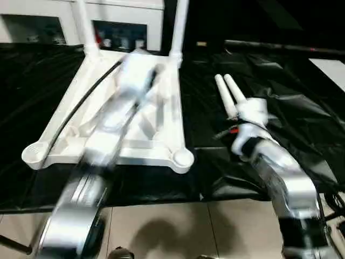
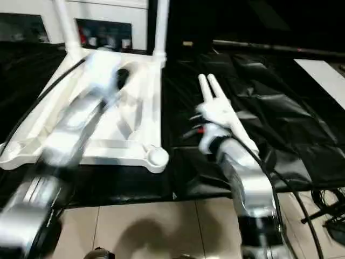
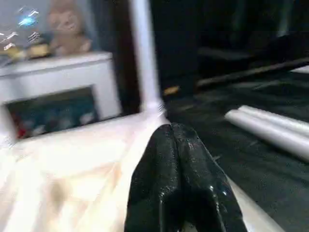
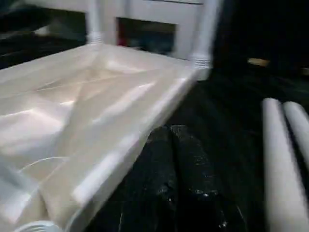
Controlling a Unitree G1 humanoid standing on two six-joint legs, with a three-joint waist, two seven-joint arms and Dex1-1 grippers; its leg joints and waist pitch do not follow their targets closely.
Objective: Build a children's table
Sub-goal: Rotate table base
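Note:
The children's table top (image 1: 161,154) lies upside down on the black-draped work table, ribs facing up. Two white legs (image 1: 180,24) (image 1: 82,21) stand in its far corner sockets, while the near sockets (image 1: 182,157) are open. Two loose legs (image 1: 229,94) lie side by side on the cloth to the right. My left arm reaches over the underside, and the left gripper (image 3: 172,129) is shut with nothing in it. My right gripper (image 4: 172,131) is shut and empty, low over the cloth between the top's right edge and the loose legs (image 4: 282,145).
A white cabinet (image 1: 124,16) with glass doors stands behind the work table. The black cloth (image 1: 280,81) is wrinkled to the right of the loose legs. Beige floor tiles (image 1: 188,226) show below the table's near edge. A black cable (image 1: 81,108) runs along my left arm.

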